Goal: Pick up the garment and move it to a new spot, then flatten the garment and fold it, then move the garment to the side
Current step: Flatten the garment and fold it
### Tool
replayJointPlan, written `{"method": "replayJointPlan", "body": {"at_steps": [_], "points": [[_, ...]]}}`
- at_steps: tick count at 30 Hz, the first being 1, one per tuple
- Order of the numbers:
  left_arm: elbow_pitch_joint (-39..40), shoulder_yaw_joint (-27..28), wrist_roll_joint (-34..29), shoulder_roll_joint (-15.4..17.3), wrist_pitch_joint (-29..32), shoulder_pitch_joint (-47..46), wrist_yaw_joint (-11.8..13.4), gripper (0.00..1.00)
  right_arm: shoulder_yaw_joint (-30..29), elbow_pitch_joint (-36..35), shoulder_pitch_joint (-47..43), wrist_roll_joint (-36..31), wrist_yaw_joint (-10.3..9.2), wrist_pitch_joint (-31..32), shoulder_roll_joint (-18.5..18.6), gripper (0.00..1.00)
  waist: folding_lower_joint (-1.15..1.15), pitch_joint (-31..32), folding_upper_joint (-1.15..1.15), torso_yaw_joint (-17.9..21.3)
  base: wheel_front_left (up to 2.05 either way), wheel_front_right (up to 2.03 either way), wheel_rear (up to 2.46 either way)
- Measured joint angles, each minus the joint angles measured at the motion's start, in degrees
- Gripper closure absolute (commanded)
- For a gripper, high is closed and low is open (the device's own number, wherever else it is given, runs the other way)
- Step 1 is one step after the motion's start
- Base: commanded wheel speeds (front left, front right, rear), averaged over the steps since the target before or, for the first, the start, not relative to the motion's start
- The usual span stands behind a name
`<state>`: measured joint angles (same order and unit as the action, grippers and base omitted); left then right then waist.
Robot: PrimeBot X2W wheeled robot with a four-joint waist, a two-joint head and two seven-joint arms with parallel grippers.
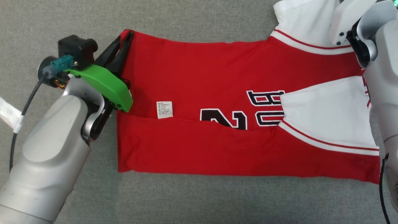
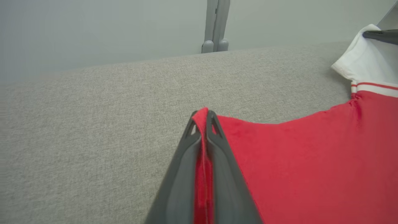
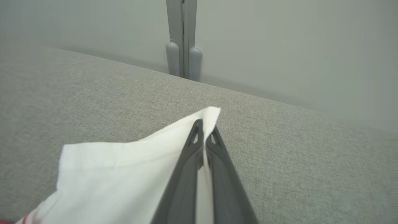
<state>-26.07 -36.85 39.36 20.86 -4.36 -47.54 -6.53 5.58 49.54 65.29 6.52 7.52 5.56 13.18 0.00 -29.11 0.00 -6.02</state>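
The garment (image 1: 199, 71), a red jersey with white sleeves, lies on the grey fabric-covered bench (image 1: 62, 18) with its long axis running across the head view. Its hem end points to the robot's left and its shoulder end to the robot's right. The near long edge is folded up over the middle, so a straight fold line runs the length of the body and hides the lower part of the black lettering (image 1: 224, 118), which reads sideways from the head view. A small white care label (image 1: 164, 109) sits just above that fold line, toward the hem end. The near white sleeve (image 1: 326, 118) lies flat across the red body at the right. The far white sleeve (image 1: 298, 21) is lifted off the bench at the upper right. The left end effector (image 2: 203, 115) is clamped on the far hem corner, with red cloth pinched between its 2 dark fingers. The right end effector (image 3: 203, 124) is clamped on the edge of the far white sleeve, its fingers pressed together over the cloth. Beyond the bench's far edge, a grey post (image 3: 183, 46) stands against a pale wall (image 3: 295, 46).
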Motion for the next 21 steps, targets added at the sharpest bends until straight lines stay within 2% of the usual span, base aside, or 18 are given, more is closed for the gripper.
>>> {"method": "replayJointPlan", "body": {"at_steps": [4, 10, 17, 21], "points": [[-0.34, 1.37, 2.43, 0.42, -1.02, 0.66, -0.20, 1.00, 1.16, 1.32, 0.73, 0.54, 0.00, -4.42, -0.27, 1.00, 0.00, 1.17, 0.00, 0.47, 0.00, 0.00, 0.00], [0.64, 2.15, 5.76, 1.98, -2.90, 5.26, -0.53, 1.00, 7.34, -0.54, -3.17, 6.45, 0.00, -8.98, -0.42, 1.00, 0.00, 3.88, 0.00, 1.49, 0.00, 0.00, 0.00], [4.92, 3.55, 8.00, 5.33, -6.12, 13.25, -0.57, 1.00, 14.00, -12.10, -14.98, 16.71, 0.00, -11.60, 3.68, 1.00, 0.00, 8.14, 0.00, 2.98, 0.00, 0.00, 0.00], [8.24, 3.83, 8.53, 6.64, -7.03, 18.03, 0.11, 1.00, 13.21, -21.19, -24.18, 20.94, 0.00, -11.88, 6.97, 1.00, 0.00, 10.74, 0.00, 3.92, 0.00, 0.00, 0.00]]}}
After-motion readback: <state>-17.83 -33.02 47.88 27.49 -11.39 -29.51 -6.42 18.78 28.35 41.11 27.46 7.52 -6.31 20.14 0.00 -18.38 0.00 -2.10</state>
